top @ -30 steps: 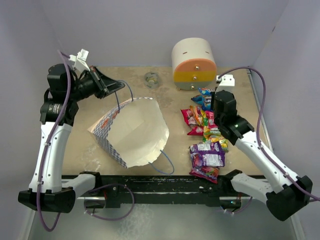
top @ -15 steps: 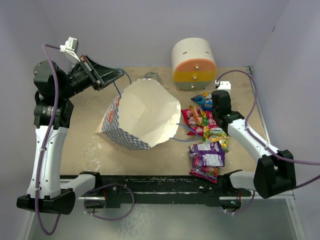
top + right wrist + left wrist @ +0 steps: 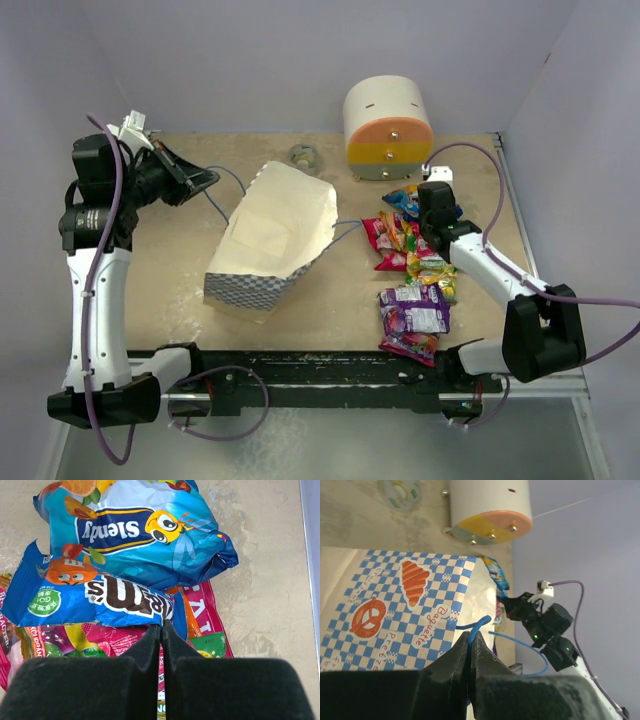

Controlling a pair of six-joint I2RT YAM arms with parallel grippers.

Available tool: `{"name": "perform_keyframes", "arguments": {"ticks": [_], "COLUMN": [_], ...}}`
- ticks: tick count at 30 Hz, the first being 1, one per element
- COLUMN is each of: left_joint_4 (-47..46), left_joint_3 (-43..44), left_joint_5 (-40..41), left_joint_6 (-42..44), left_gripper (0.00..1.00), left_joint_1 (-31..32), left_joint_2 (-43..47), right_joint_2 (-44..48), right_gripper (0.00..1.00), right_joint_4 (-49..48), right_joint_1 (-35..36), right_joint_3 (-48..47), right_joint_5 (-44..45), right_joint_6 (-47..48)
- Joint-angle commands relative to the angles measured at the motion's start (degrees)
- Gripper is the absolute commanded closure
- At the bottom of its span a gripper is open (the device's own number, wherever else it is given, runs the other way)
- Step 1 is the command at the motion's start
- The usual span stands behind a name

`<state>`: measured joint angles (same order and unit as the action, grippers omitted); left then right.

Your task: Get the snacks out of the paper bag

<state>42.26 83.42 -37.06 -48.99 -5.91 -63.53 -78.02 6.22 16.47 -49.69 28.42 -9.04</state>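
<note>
The paper bag [image 3: 270, 235] is upright mid-table, cream lining up, blue-and-white checks along its near side [image 3: 395, 605]. I see no packets inside it. My left gripper [image 3: 210, 180] is left of the bag, raised, and shut on the bag's thin blue cord handle [image 3: 477, 626], which runs taut to the bag. The snacks [image 3: 410, 255] lie in a colourful pile on the table right of the bag, with a purple packet [image 3: 413, 312] nearest. My right gripper [image 3: 161, 626] is shut on the edge of a blue candy packet [image 3: 95, 597] at the pile's far end.
A rounded cream-orange-yellow drawer box [image 3: 388, 128] stands at the back, just behind the pile. A small tape roll [image 3: 302, 156] lies behind the bag. The bag's second blue handle [image 3: 346, 228] trails toward the snacks. Walls close in on the left, right and back.
My left gripper swung up and then left and down with the cord, turning the bag. My right gripper moved toward the pile's far end.
</note>
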Motion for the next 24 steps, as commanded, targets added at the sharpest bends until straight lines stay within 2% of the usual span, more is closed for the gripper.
{"name": "perform_keyframes", "arguments": {"ticks": [1, 2, 5, 7, 13, 17, 18, 24], "left_joint_4": [12.50, 13.75, 17.74, 19.51, 24.67, 27.12, 27.76, 32.28], "left_joint_3": [5.58, 5.92, 7.67, 9.07, 12.47, 14.27, 15.39, 22.86], "left_joint_5": [12.81, 14.80, 20.63, 23.02, 26.88, 28.82, 29.22, 32.03], "left_joint_6": [13.65, 14.70, 16.99, 18.28, 19.01, 18.31, 18.17, 19.82], "left_gripper": [0.90, 0.84, 0.76, 0.62, 0.28, 0.05, 0.00, 0.01], "left_joint_1": [-0.15, -0.15, -0.15, -0.15, -0.15, -0.15, -0.15, -0.15], "left_joint_2": [0.96, 1.30, 2.15, 2.56, 3.18, 4.15, 4.30, 4.45], "right_joint_2": [1.05, 1.29, 2.03, 2.90, 6.92, 9.88, 10.57, 17.54], "right_gripper": [0.97, 0.93, 0.83, 0.73, 0.36, 0.01, 0.00, 0.00], "right_joint_4": [0.11, 0.52, 3.44, 6.33, 14.70, 20.24, 22.65, 33.10], "right_joint_1": [-0.12, -0.12, -0.12, -0.12, -0.13, -0.08, -0.04, -0.05], "right_joint_3": [-2.64, -2.75, -3.60, -4.75, -9.46, -14.43, -16.31, -25.28], "right_joint_5": [-2.44, -3.07, -4.24, -4.01, -4.31, -7.20, -7.89, -15.03], "right_joint_6": [1.32, 1.46, 2.54, 2.42, -0.65, -2.43, -3.81, -7.71]}}
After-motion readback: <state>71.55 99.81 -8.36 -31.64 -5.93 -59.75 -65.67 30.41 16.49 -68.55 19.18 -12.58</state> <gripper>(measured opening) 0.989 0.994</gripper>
